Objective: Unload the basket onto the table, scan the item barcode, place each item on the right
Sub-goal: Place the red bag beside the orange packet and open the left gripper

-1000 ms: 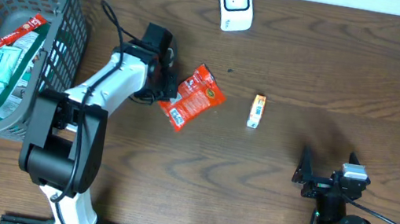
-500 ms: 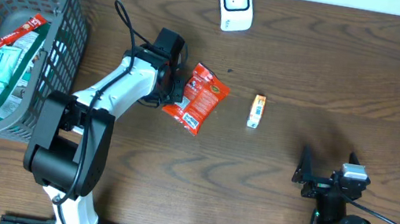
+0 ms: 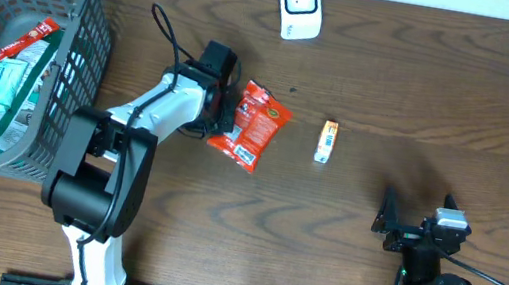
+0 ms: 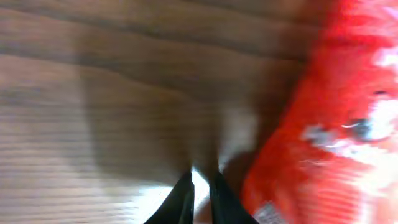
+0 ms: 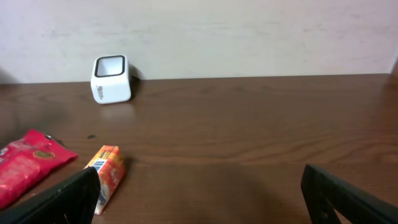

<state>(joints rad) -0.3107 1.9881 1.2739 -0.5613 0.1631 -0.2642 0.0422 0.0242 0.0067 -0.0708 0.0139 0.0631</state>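
A red snack packet [image 3: 255,125] sits left of centre on the dark wooden table, with my left gripper [image 3: 226,113] shut beside its left edge. In the left wrist view the narrow black jaws [image 4: 202,196] stand almost together over a pale sliver, and the blurred red packet [image 4: 336,124] fills the right side. The white barcode scanner [image 3: 298,5] stands at the table's far edge, well apart from the packet. My right gripper [image 3: 390,223] rests open near the front right, with nothing between its fingers [image 5: 62,199]. It faces the scanner [image 5: 111,79] and the packet [image 5: 28,163].
A small orange carton [image 3: 327,140] lies right of the packet, also seen in the right wrist view [image 5: 106,174]. A grey mesh basket [image 3: 90,27] holding several packaged items stands at the far left. A black cable loops above the left arm.
My left gripper has come down slightly beside the red packet, which turned a little. It is still moving. The right arm stayed still.
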